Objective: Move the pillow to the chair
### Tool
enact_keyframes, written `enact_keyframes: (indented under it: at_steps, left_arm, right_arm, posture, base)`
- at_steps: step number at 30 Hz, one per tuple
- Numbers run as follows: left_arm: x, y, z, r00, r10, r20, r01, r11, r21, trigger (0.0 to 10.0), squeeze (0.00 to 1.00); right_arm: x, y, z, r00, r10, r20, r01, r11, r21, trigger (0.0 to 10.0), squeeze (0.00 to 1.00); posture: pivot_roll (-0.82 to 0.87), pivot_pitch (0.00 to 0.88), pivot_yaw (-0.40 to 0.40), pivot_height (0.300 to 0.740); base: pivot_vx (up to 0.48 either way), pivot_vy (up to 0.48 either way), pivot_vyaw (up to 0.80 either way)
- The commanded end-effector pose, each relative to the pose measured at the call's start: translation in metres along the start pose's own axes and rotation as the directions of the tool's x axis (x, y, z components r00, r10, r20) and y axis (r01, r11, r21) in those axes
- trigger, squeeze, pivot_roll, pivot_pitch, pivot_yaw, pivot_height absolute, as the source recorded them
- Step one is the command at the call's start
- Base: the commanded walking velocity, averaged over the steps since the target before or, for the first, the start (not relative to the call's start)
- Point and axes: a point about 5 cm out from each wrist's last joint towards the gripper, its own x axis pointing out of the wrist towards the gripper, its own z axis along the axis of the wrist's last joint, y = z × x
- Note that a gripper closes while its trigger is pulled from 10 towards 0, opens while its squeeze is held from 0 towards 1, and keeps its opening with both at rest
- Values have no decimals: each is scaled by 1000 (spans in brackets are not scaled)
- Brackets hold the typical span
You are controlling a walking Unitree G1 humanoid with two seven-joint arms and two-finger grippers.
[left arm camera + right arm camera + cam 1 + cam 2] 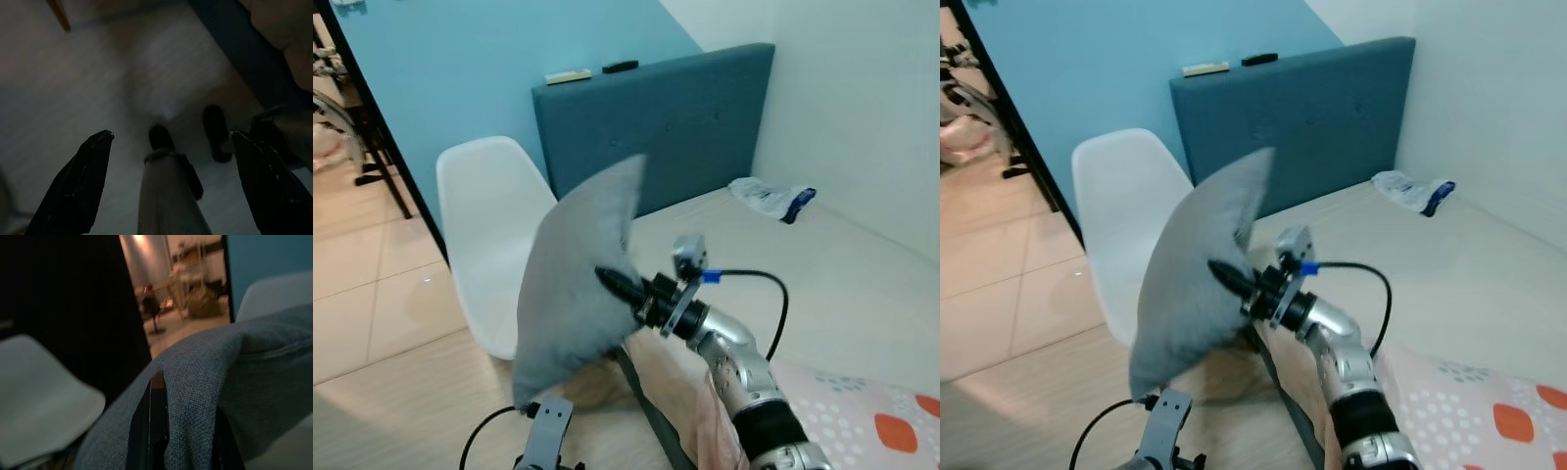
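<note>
Left eye view: the grey pillow (pixel 576 289) is held aloft, pinched by the right gripper (pixel 615 282), 2 fingers clamped on its edge. Its long axis runs upright, slightly tilted. The white chair (pixel 487 235) lies just beyond and to the left, seat below the pillow. The left gripper (pixel 168 178) hangs idle with fingers spread.

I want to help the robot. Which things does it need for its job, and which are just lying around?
Needed: pillow, pinched in the right tool; white chair.

Just lying around: plastic bag on the bed; two small things on the headboard; spotted blanket.
</note>
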Motion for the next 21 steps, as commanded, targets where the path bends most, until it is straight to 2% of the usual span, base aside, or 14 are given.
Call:
enact_keyframes:
  at_steps: [1,2,3,6,9,13,21]
  left_arm:
    - [0,6,5,1000,25,19,-25,1000,-15,10000,0]
    - [1,5,8,999,25,27,-25,1000,-17,10000,0]
    - [1,5,8,999,25,27,-25,1000,-17,10000,0]
    - [1,4,12,999,23,43,-23,1000,-17,10000,0]
    - [2,3,16,998,21,56,-20,1000,-16,10000,0]
    - [3,3,22,997,15,80,-14,1000,-13,10000,0]
    - [3,1,22,997,12,81,-11,1000,-12,10000,0]
  right_arm:
    - [7,9,0,998,56,-25,-57,998,-40,10000,0]
    - [7,4,-2,1000,-4,-30,3,1000,-30,10000,0]
    - [7,4,-2,1000,-4,-30,3,1000,-30,10000,0]
    - [2,-8,-9,983,-164,-81,156,984,-91,10000,0]
    - [-2,-9,-15,974,-203,-105,193,976,-98,10000,0]
    - [-8,-7,-20,972,-201,-126,190,977,-95,10000,0]
    - [-9,-7,-23,966,-214,-141,200,974,-108,10000,0]
  posture:
    - [-99,0,54,740]
    - [-102,0,54,740]
    - [-102,0,54,740]
    - [-104,0,52,740]
    - [-103,0,51,740]
    - [-105,0,50,740]
    - [-110,0,50,740]
  base:
    - [0,0,0]
    - [0,0,0]
    - [0,0,0]
    - [0,0,410]
    - [0,0,794]
    - [0,0,794]
    - [0,0,794]
